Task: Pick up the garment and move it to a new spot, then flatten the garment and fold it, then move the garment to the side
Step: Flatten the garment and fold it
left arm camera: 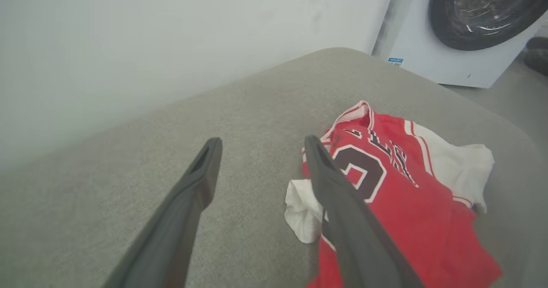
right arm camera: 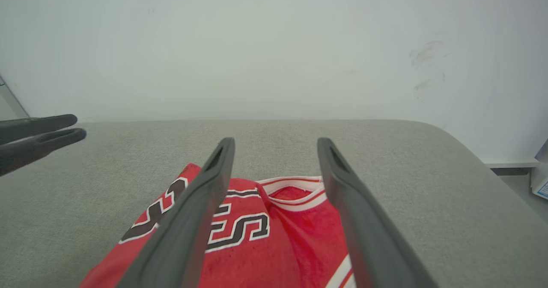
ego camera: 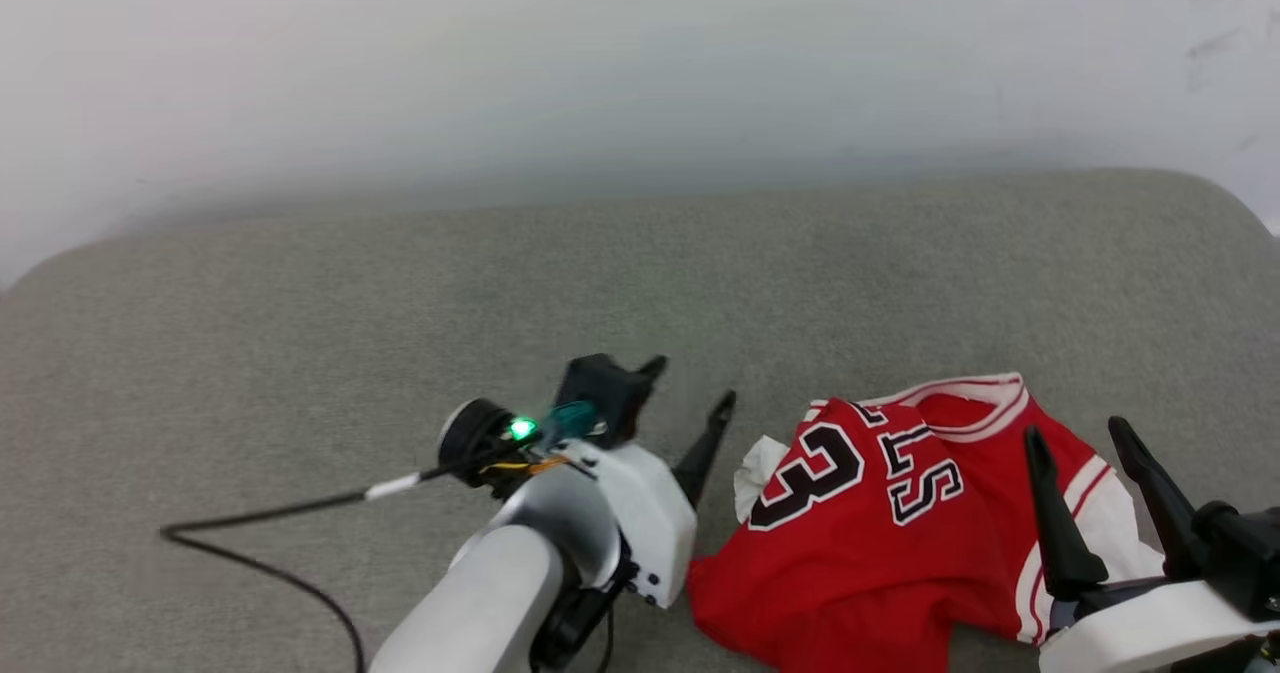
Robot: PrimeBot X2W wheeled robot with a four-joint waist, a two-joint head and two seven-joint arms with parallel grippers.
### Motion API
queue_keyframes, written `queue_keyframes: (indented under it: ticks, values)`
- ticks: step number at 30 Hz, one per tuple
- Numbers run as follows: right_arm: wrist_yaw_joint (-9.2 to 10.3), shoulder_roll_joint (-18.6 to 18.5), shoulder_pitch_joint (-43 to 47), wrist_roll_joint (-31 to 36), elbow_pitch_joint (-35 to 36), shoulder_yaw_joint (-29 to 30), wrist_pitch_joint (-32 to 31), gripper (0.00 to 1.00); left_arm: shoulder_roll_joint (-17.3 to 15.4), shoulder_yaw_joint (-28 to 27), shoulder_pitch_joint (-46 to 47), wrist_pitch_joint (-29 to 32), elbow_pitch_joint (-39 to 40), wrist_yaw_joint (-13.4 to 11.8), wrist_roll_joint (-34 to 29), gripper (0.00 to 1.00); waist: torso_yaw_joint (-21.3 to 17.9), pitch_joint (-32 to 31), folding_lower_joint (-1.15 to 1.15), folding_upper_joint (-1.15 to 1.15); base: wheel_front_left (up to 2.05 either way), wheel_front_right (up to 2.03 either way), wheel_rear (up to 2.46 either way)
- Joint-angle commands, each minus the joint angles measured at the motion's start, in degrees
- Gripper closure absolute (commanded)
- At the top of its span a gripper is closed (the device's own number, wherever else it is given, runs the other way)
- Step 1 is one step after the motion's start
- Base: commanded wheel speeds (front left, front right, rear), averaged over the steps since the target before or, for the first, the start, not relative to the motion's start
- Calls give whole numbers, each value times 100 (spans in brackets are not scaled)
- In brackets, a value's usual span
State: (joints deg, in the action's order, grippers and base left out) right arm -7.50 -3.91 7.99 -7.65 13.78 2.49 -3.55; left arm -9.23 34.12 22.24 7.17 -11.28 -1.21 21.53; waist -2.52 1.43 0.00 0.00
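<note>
Red and bunched up, the garment [ego camera: 880,553] is lying on the grey padded surface [ego camera: 300,353], white sleeves poking out. The left gripper [ego camera: 690,385] is hovering just beside it and the right gripper [ego camera: 1075,431] over it, both with fingers [right arm camera: 201,219] wide apart, holding nothing. Picking up seems next: fingers must drop and pinch cloth.

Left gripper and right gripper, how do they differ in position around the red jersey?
The left gripper hangs over the bare grey cushion, beside the garment. The right gripper is over the garment itself, near its collar. In the head view the left gripper's fingers lean rightward and the right gripper's lean leftward. Both are open and hold nothing.
</note>
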Motion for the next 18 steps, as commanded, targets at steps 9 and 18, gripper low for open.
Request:
queue_keyframes:
  ticks: [9, 18]
  values:
    - [2, 41, -218, -51, -37, -167, -25, 0, -83, 900, 600, 1887, -560, 769, 431, 0, -466, 502, 0, 0, 0, 0, 0]
    - [2, 82, -395, -183, -177, -248, 94, 0, -456, 1711, 793, 3185, -1002, 866, 878, 0, -727, 834, 0, 0, 0, 0, 0]
